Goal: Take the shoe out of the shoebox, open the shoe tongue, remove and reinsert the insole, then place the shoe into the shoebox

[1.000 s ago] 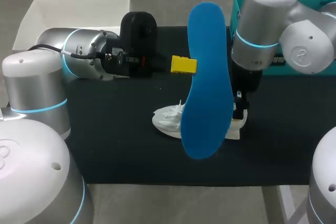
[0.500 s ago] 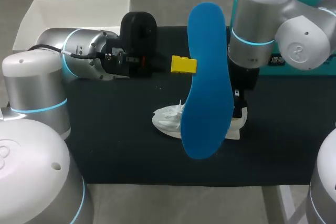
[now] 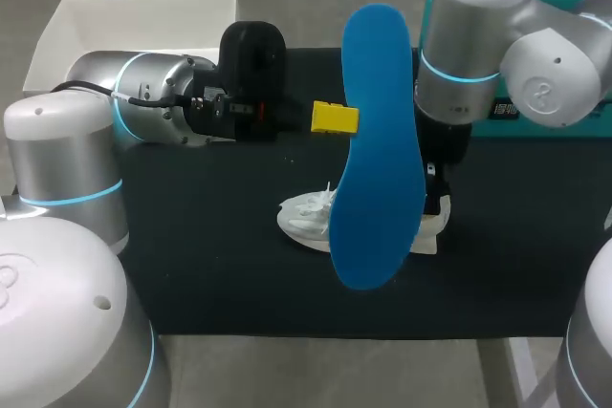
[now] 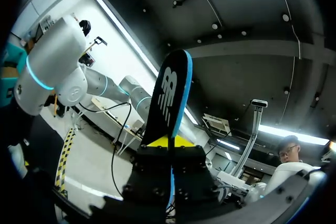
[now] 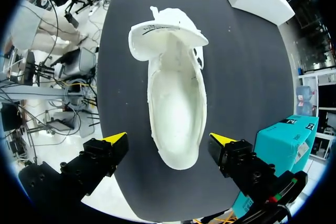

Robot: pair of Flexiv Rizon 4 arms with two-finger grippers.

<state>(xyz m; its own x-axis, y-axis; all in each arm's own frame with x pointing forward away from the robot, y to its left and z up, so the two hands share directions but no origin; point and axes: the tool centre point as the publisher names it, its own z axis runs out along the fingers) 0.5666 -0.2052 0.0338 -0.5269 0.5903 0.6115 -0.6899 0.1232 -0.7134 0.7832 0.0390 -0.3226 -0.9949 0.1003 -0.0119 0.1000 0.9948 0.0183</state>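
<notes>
Head view: left pincer (image 3: 335, 118) pinches blue insole (image 3: 378, 150), upright over white shoe (image 3: 304, 217) on tabletop (image 3: 220, 265).
Left wrist: insole clamped edge-on.
Right wrist: right pincer (image 5: 169, 139) spread above shoe's heel end.
Insole out; next probably reinsertion, fed into shoe's opening.

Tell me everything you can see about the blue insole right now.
The insole is a long, flat, foam-like piece. Its face toward the head camera is bright blue. The left wrist view shows the other face black with white print and a blue edge. It is up in the air, out of the white shoe, which lies on the table beneath it. The left tool is shut on it at one long edge. Nothing else appears to touch it.
</notes>
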